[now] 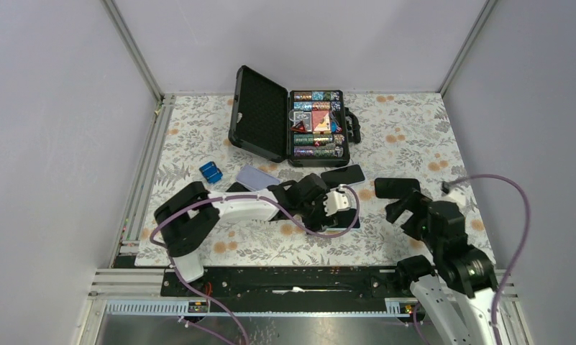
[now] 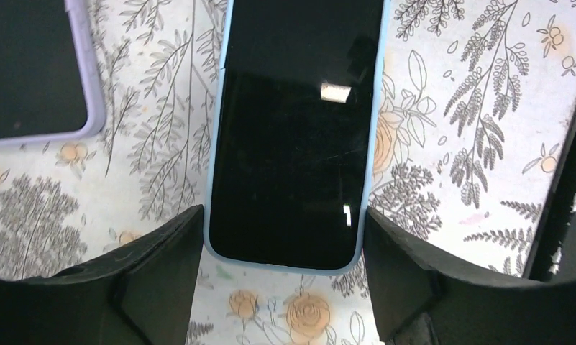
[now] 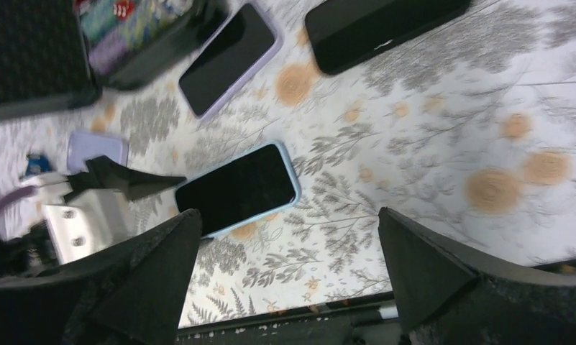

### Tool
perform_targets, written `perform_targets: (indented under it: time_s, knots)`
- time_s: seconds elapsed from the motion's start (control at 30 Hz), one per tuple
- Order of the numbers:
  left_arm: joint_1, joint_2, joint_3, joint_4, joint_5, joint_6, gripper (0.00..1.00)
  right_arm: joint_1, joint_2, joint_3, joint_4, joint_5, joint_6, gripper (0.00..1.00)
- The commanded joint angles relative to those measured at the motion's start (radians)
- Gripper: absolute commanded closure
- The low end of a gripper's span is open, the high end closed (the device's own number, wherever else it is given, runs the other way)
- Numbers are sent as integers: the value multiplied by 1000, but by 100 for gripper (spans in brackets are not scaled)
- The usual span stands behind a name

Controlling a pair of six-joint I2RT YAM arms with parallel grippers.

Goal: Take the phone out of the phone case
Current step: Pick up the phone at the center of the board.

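Phone (image 2: 288, 144) screen up in pale blue phone case (image 2: 368, 165), held just above floral table (image 1: 414, 144), its near end between left gripper (image 2: 283, 214) fingers, jaws closed against the case's long sides, right gripper (image 3: 288, 214) spread wide, empty, well apart to the right

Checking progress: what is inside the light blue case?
A phone with a dark screen fills the blue case; the case's inner back is hidden under it.

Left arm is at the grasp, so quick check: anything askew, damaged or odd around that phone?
Nothing stands out. The black-screened phone in its light-blue case is held face up just above the floral tablecloth, screen uncracked, with the left gripper closed against both long edges.
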Motion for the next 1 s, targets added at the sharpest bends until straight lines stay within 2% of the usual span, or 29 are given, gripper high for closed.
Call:
perform_targets:
  time_s: [0.0,0.17,0.3,0.43,0.53,0.77,0.97]
  knots:
    - [-1,-138,-65,143,-70,-66,100,-3,38,-175,261,-311,-71,0]
    - [-1,-202,-127,140,-103,-174,100,-3,59,-378,502,-451,20,0]
    - [-1,-209,-151,145,-119,-275,100,-3,200,-510,729,-532,167,2]
    - [-1,-204,-141,138,-156,-393,100,-1,355,-604,934,-580,328,13]
    - [-1,-210,-140,123,-161,-453,100,-1,423,-643,1052,-581,390,21]
    - [-1,-213,-139,137,-109,-532,100,-1,491,-667,1132,-534,485,24]
    - [1,-191,-125,140,-148,-587,100,-1,554,-704,1239,-506,560,28]
